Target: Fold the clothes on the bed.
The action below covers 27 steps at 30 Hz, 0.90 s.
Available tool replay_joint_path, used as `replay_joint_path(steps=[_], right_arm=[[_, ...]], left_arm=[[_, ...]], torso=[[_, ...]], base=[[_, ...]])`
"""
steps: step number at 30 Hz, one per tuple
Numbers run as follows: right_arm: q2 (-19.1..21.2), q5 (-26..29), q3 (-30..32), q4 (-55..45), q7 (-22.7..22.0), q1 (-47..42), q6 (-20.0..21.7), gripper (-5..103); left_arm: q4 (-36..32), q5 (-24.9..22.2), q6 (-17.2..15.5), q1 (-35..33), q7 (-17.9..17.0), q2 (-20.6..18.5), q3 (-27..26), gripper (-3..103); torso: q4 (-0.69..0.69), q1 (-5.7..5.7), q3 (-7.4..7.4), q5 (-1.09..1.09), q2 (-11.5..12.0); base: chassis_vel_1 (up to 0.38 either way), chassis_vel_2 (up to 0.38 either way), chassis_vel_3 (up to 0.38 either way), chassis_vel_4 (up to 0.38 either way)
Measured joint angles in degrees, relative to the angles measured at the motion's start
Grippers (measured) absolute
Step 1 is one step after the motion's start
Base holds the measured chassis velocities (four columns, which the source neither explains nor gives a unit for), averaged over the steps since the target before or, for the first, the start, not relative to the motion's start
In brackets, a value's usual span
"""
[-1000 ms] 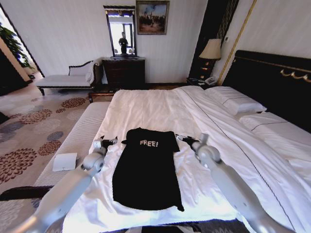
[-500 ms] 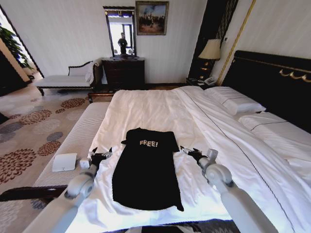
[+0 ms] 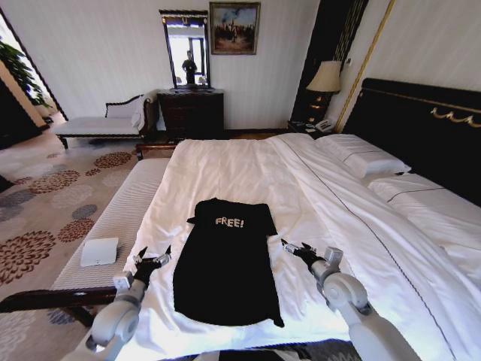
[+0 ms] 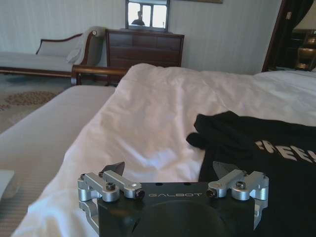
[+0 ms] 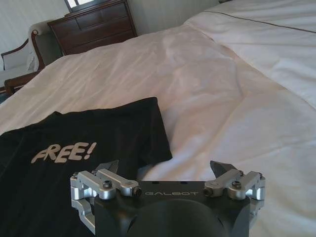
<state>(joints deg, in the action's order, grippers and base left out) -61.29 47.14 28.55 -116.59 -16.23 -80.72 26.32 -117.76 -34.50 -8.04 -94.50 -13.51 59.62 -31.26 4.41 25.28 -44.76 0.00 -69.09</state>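
The clothes are one black T-shirt with white "FREE!" lettering, lying flat and lengthwise on the white bed, collar toward the far side. My left gripper hovers open just left of the shirt's middle, above the duvet. My right gripper hovers open just right of the shirt, level with its middle. In the left wrist view the open gripper points past the shirt's sleeve. The right wrist view has the open gripper beside the lettered chest. Neither gripper holds anything.
A pale striped bench runs along the bed's left side with a small white flat box on it. Pillows and the dark headboard lie at the right. A chaise, dresser and lamp stand at the far wall.
Both arms have drawn back toward me along the shirt's sides, from beside its shoulders to beside its middle. The grippers stayed open and the shirt has not moved.
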Motion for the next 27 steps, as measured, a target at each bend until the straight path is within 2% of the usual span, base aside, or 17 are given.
replay_joint_path(steps=[1, 3, 4, 6, 10, 17, 21, 24, 25, 26, 27], right_arm=[[0.00, 0.00, 0.00, 0.00, 0.00, 0.00, 0.00, 100], [-0.65, -5.06, 0.00, 0.04, 1.30, -1.11, -2.01, 100], [-1.20, -9.35, 0.10, 0.08, 2.57, -2.31, -3.88, 100], [-1.80, -13.22, 0.50, -0.10, 3.84, -3.98, -6.10, 100], [-2.67, -15.98, 1.23, -0.66, 4.77, -5.46, -7.48, 100], [-4.36, -16.36, 2.13, -3.03, 5.41, -9.81, -7.70, 100], [-6.33, -14.04, 1.96, -4.45, 5.37, -12.86, -6.67, 100], [-7.45, -8.45, 1.75, -5.51, 4.08, -14.65, -4.12, 100], [-7.62, -2.57, 1.81, -5.82, 2.46, -15.32, -2.12, 100], [-7.66, 1.03, 1.97, -5.90, 1.03, -15.58, -0.65, 100], [-7.66, 1.03, 1.97, -5.90, 1.03, -15.58, -0.65, 100]], left_arm=[[0.00, 0.00, 0.00, 0.00, 0.00, 0.00, 0.00, 100], [-0.41, 0.24, 0.24, -1.18, 0.48, 0.50, -0.31, 103], [-0.61, 0.51, 0.48, -2.01, 0.85, 0.91, -0.68, 101], [-0.76, 0.88, 0.87, -3.24, 1.38, 1.54, -1.14, 99], [-1.44, 1.48, 1.47, -5.75, 2.07, 3.13, -1.44, 98], [-3.66, 1.82, 2.95, -10.98, 3.63, 6.25, -2.67, 98], [-4.59, 0.25, 3.75, -13.51, 4.38, 6.76, -3.63, 98], [-4.92, -0.05, 4.47, -15.05, 4.93, 7.12, -4.09, 97], [-5.35, -0.27, 4.59, -15.83, 5.03, 7.57, -4.30, 97], [-5.62, -0.38, 4.66, -16.23, 5.06, 7.88, -4.44, 97], [-5.62, -0.38, 4.66, -16.23, 5.06, 7.88, -4.44, 97]], torso=[[0.00, 0.00, 0.00, 0.00, 0.00], [0.00, 0.00, 0.00, 0.00, 0.00], [0.00, 0.00, 0.00, 0.00, 0.00], [0.02, 0.00, 0.00, 0.01, 0.00], [0.02, 0.00, 0.00, 0.00, 0.00], [0.01, -0.01, 0.01, 0.00, 0.00], [0.01, -0.01, 0.00, 0.00, 0.00], [0.02, -0.01, 0.00, 0.00, 0.00], [0.01, -0.01, 0.00, -0.01, -0.01], [0.01, -0.01, 0.00, 0.00, 0.00], [0.01, -0.01, 0.00, 0.00, 0.00]], base=[[0.000, 0.000, 0.000, 0.000], [0.000, 0.000, 0.000, 0.000], [0.000, 0.000, 0.000, 0.000], [0.000, 0.000, 0.000, 0.000], [0.000, 0.000, 0.000, 0.000], [0.000, 0.000, 0.000, 0.000], [0.000, 0.000, 0.000, 0.000], [0.000, 0.000, 0.000, 0.000], [0.000, 0.000, 0.000, 0.000], [0.000, 0.000, 0.000, 0.000], [0.000, 0.000, 0.000, 0.000]])
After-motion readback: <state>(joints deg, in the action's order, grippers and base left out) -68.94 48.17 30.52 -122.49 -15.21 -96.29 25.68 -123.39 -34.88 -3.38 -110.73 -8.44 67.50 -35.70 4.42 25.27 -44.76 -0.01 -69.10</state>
